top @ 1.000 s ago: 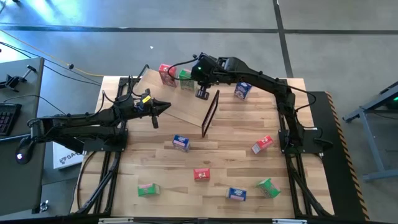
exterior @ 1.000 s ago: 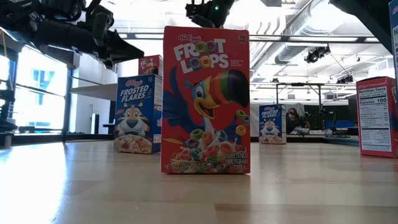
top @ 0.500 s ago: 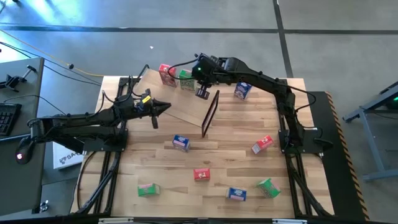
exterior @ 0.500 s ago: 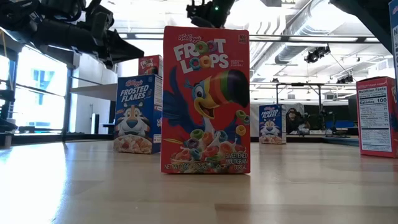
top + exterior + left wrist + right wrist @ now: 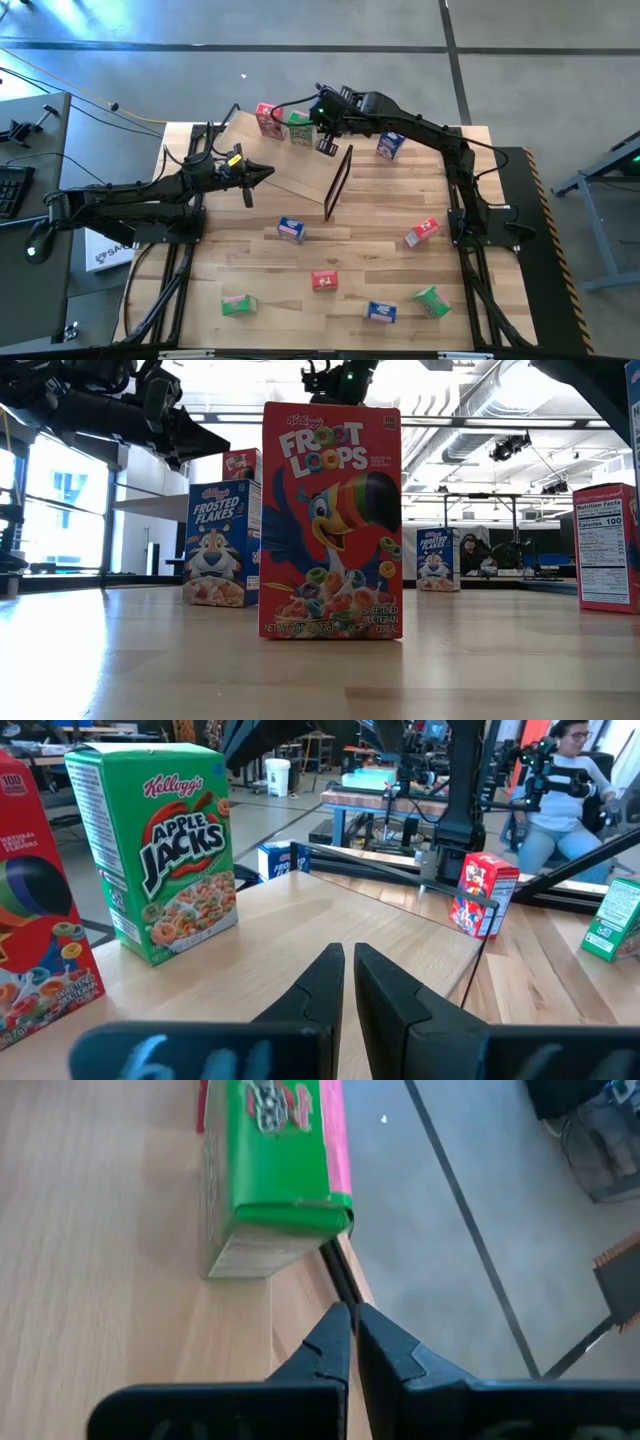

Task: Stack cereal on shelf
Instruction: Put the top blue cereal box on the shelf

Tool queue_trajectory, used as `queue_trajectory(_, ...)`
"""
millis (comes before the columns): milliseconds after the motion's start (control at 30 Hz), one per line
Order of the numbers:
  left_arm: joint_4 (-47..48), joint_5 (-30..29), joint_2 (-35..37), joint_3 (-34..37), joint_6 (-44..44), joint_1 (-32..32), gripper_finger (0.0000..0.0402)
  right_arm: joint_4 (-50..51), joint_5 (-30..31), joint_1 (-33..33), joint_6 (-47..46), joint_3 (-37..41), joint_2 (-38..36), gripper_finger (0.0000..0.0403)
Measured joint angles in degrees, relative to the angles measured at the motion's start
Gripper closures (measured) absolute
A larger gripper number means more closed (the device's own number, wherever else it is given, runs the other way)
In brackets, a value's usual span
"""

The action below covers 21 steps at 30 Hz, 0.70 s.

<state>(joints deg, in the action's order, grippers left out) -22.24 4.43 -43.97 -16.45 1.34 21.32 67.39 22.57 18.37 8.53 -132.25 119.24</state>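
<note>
Moved: right hand [image 5: 326, 146] drew back slightly along shelf [image 5: 290, 160]. Right arm: stretched over shelf, fingers pinched together, empty, beside green box [image 5: 299, 127]. Left hand [image 5: 266, 172]: closed, empty, hovering at shelf edge. Seven boxes loose on counter [image 5: 300, 300].

Glossy printed cardboard cereal [image 5: 172, 850] boxes are standing on a smooth pale plywood shelf [image 5: 320, 925]; the slatted wooden counter [image 5: 340, 250] is looking slightly shiny.
</note>
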Motion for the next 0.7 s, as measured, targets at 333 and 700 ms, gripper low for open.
queue_trajectory(333,-0.1,0.0,0.0,0.0,0.0,0.0,0.0383,-6.6,-0.7,1.0,1.5,0.0,0.0,0.0403)
queue_trajectory(700,-0.5,0.0,0.1,0.0,0.0,0.0,0.0383,-32.4,-1.6,4.8,-0.7,30.5,-10.3,0.0403)
